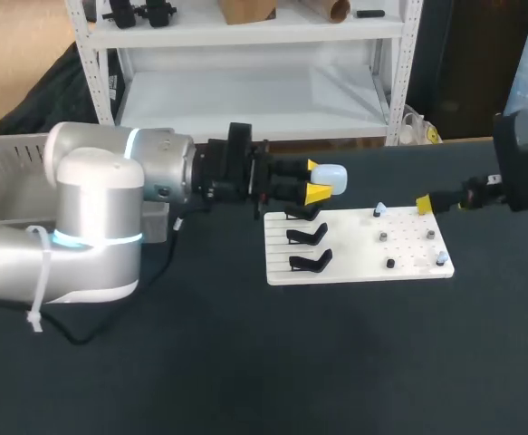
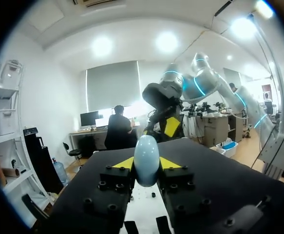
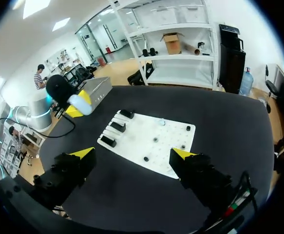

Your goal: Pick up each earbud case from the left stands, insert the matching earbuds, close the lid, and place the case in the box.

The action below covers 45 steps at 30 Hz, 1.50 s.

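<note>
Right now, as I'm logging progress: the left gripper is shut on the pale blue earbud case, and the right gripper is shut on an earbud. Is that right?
Not quite. The left gripper is shut on the pale blue earbud case, but the right gripper is open, with nothing between its fingers, as the right wrist view shows.

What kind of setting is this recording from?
Likely a robotics test bench: a black table carries a white fixture board with black stands, and the left claw holds a pale blue earbud case.
</note>
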Each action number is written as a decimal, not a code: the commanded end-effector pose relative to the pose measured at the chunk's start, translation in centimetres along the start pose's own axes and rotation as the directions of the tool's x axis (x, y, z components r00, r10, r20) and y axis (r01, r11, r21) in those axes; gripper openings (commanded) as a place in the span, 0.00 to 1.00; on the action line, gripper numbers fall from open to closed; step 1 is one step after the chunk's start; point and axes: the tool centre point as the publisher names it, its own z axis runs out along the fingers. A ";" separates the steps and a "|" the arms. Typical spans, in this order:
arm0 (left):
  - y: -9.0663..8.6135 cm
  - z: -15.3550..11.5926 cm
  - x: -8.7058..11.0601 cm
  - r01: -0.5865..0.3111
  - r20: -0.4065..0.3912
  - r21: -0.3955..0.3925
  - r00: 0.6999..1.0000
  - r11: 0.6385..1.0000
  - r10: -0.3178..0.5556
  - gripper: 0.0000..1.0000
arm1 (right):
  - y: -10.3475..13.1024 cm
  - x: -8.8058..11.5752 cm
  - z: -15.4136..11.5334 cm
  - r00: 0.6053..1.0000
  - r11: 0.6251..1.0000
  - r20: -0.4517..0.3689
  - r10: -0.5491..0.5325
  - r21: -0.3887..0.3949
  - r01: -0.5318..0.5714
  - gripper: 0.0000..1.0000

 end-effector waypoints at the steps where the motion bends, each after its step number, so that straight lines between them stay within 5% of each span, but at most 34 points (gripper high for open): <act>1: 1.1 1.1 0.6 0.005 0.009 0.041 1.000 0.999 -0.005 0.00 | 1.8 0.8 -0.9 1.000 1.000 -0.005 0.000 0.025 0.000 1.00; 19: 0.6 1.9 1.6 -0.009 -0.008 -0.032 1.000 0.999 0.009 0.00 | 6.5 -0.8 2.4 0.997 0.997 -0.071 -0.041 0.061 0.046 1.00; 45: 0.2 1.5 2.0 -0.017 0.019 -0.076 1.000 0.997 0.019 0.00 | 6.7 -3.3 5.9 0.997 0.998 -0.081 -0.018 0.065 0.024 1.00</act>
